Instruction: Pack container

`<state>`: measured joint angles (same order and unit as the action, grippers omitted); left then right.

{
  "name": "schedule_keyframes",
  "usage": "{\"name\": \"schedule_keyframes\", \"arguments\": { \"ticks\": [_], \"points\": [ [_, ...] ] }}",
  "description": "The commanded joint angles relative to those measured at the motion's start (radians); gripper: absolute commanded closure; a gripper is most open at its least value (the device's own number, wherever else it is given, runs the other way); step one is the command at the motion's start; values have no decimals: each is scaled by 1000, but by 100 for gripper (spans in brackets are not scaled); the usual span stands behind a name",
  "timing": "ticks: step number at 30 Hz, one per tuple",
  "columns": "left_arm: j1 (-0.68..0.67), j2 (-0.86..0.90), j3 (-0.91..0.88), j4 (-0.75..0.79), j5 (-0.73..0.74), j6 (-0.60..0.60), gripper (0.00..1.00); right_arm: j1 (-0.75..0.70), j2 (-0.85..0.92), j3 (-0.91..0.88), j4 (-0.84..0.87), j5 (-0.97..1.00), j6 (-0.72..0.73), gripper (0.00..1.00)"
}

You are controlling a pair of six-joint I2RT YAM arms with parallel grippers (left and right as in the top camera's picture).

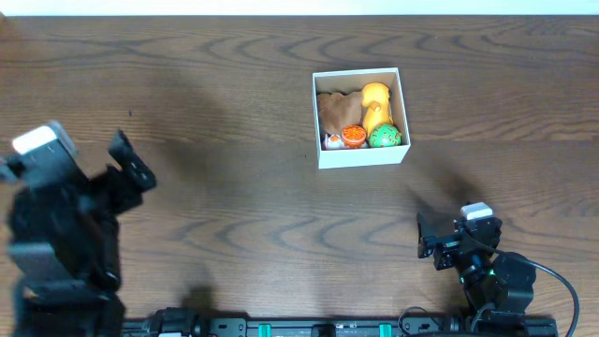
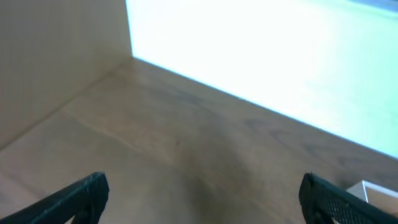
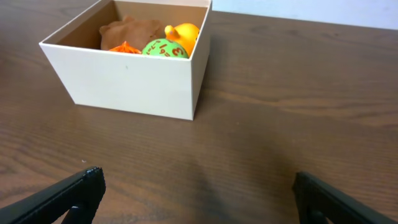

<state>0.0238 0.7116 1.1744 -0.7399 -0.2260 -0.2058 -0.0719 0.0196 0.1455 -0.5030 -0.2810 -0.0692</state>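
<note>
The container (image 1: 359, 156) is a small square white box standing right of the table's middle; it also shows in the right wrist view (image 3: 134, 79). Inside lie a brown toy (image 1: 339, 110), a yellow duck (image 1: 375, 101), an orange toy (image 1: 353, 136), a green ball (image 1: 384, 137) and a small white-and-orange piece (image 1: 331, 141). My left gripper (image 2: 202, 196) is open and empty, raised at the far left, well away from the box. My right gripper (image 3: 198, 193) is open and empty, low near the front edge, short of the box.
Dark wood table (image 1: 234, 206) all round. A white wall edge (image 2: 261, 56) runs along the far side in the left wrist view. A corner of the white box (image 2: 373, 190) shows at that view's right edge.
</note>
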Motion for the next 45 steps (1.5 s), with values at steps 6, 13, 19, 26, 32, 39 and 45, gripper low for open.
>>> {"name": "schedule_keyframes", "arguments": {
  "ticks": [6,13,19,26,32,39,45],
  "points": [
    [3,-311,-566,317,167,8,2,8,-9,-6,1,-4,9,1],
    [3,-517,-833,386,190,-3,2,8,-9,-6,1,-4,9,1],
    [3,-609,-928,387,190,-3,2,8,-9,-6,1,-4,9,1],
    [3,-609,-928,387,190,-3,2,8,-9,-6,1,-4,9,1],
    [3,-609,-928,387,190,-3,2,8,-9,-6,1,-4,9,1],
    [3,-609,-928,387,190,-3,2,8,-9,-6,1,-4,9,1],
    [3,-609,-928,387,190,-3,2,8,-9,-6,1,-4,9,1]
  ]
}}
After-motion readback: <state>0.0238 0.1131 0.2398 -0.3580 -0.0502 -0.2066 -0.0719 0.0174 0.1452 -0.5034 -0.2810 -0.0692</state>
